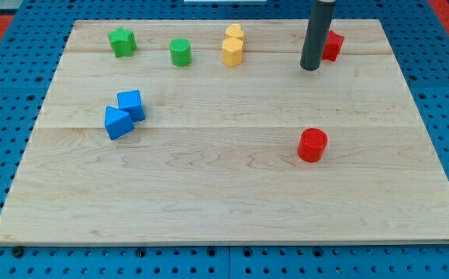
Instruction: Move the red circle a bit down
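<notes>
Blue pegboard surrounds the pale wooden counter (232, 201). Along its far edge sit a green star block (122, 42), a green cylinder block (181, 52), two touching yellow blocks (233, 45) and, near the far right corner, a red block (333, 45) of unclear shape. My tip (310, 68) stands just beside that red block, with no jaws. Two touching blue blocks (124, 114) lie toward the left edge. Well below my tip, in the counter's right half, rests the red circle block (312, 145).
</notes>
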Tool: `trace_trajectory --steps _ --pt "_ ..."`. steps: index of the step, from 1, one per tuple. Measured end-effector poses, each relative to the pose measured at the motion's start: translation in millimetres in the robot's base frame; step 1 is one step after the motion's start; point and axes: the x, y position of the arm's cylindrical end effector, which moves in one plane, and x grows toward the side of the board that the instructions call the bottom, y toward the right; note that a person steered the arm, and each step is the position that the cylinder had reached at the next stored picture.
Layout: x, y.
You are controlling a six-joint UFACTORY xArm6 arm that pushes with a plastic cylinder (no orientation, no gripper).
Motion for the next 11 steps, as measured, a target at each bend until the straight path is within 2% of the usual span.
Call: trace_trajectory --steps 5,7,8,10,11 --pt "-3.2 0.6" --pt "78.8 -7.3" --pt "97.8 -9.2" --pt "107.2 -9.8" --pt "144.7 -2.4"
